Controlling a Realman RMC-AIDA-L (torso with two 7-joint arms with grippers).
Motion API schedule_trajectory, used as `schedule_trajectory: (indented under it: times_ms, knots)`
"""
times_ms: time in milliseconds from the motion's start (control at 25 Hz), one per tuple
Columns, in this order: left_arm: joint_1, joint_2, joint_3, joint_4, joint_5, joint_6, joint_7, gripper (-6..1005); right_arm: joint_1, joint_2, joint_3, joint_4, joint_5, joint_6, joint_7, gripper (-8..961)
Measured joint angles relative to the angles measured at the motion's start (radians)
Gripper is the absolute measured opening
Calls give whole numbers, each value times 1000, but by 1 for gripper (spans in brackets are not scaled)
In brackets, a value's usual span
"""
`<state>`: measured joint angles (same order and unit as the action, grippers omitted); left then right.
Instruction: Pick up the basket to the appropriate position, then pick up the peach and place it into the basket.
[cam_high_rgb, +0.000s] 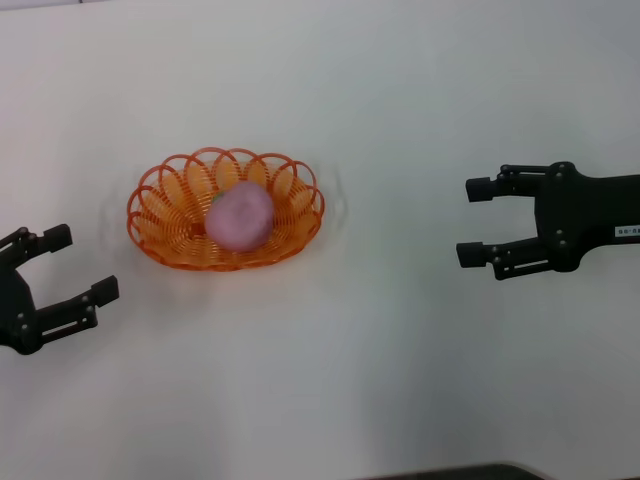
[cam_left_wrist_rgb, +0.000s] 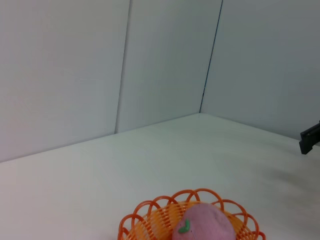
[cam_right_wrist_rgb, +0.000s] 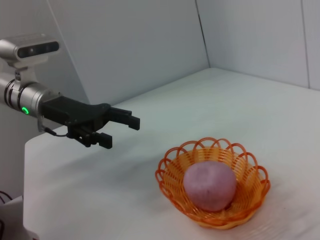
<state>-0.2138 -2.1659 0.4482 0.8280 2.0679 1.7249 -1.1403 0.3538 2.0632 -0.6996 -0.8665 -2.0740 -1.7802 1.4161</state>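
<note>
The orange wire-loop basket (cam_high_rgb: 160, 215) rests on the white table left of centre, and the pink peach (cam_high_rgb: 240, 217) lies inside it. The left wrist view shows the peach (cam_left_wrist_rgb: 205, 225) with its green leaf mark inside the basket (cam_left_wrist_rgb: 150, 212), and the right one the peach (cam_right_wrist_rgb: 209, 185) in the basket (cam_right_wrist_rgb: 250, 167). My left gripper (cam_high_rgb: 78, 263) hangs open to the left of the basket, holding nothing; it shows too in the right wrist view, left gripper (cam_right_wrist_rgb: 120, 131). My right gripper (cam_high_rgb: 470, 221) is open well to the right of the basket, empty.
The white table (cam_high_rgb: 400, 380) spreads around the basket. Pale wall panels (cam_left_wrist_rgb: 165, 60) rise behind the table's far edge. One right fingertip (cam_left_wrist_rgb: 310, 139) pokes into the left wrist view's edge. The table's corner edge (cam_right_wrist_rgb: 30, 150) lies near the left arm.
</note>
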Motion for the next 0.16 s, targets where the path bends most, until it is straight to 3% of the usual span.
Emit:
schedule_trajectory:
  times_ms: [160]
  knots:
    - [-1,0,0,2,1,4,-3,876,2,5,0,0,-4,2,-2,930]
